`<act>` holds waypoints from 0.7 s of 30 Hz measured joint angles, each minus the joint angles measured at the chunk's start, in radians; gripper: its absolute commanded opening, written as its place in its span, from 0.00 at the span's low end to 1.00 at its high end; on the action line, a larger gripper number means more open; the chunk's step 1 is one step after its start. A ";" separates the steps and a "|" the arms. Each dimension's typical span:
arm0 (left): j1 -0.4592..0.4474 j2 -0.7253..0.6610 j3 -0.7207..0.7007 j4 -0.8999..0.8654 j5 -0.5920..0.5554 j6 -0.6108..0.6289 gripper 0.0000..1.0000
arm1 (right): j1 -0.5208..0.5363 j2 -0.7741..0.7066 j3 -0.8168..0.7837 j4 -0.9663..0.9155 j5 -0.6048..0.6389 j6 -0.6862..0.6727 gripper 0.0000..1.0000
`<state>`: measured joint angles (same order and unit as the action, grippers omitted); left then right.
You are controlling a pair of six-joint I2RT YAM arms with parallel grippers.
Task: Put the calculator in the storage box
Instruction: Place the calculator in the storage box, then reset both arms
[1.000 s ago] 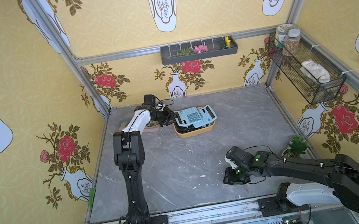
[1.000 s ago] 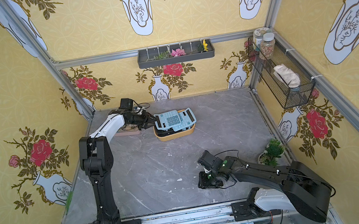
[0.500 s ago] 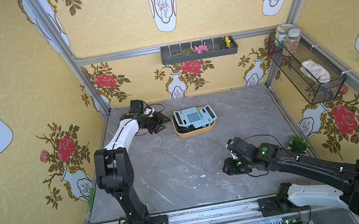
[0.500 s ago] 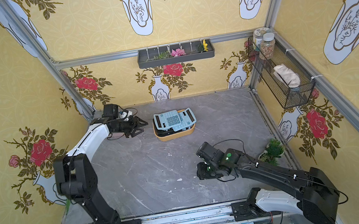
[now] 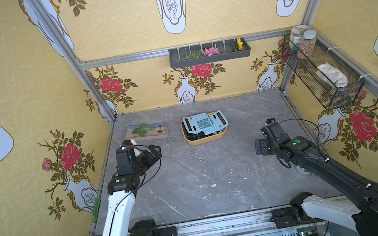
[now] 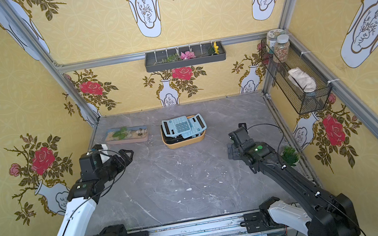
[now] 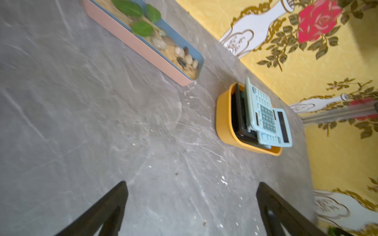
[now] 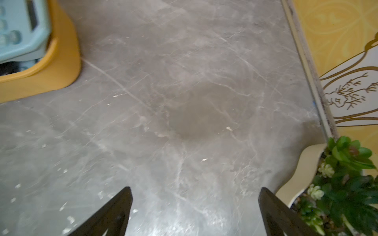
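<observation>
Nearest, the left hand (image 5: 156, 152) and the right hand (image 5: 260, 147) hang over the grey marble-patterned table (image 5: 205, 180), each with fingers spread wide and holding nothing. Farther back sits the shallow yellow-orange plastic storage box (image 5: 205, 139). The pale blue calculator (image 5: 203, 122) lies tilted atop other calculators inside it, overhanging the rim. A pink-and-blue planter tray (image 5: 147, 136) stands nearby, on the left arm's side.
</observation>
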<state>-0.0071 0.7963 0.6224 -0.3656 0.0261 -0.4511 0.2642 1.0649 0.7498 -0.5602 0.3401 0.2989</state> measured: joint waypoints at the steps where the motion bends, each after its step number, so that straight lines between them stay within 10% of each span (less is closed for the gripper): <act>1: 0.000 -0.041 -0.050 0.033 -0.040 0.004 1.00 | -0.041 0.002 -0.027 0.045 -0.007 -0.024 0.97; 11: 0.000 -0.262 -0.352 0.312 -0.338 0.046 1.00 | -0.185 -0.057 -0.428 0.599 -0.061 -0.121 0.97; 21: 0.002 0.077 -0.547 0.813 -0.468 0.085 1.00 | -0.198 0.300 -0.508 1.224 -0.113 -0.229 0.97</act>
<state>-0.0048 0.8734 0.0757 0.4469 -0.4416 -0.3664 0.0658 1.3647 0.2420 0.6640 0.2268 0.0700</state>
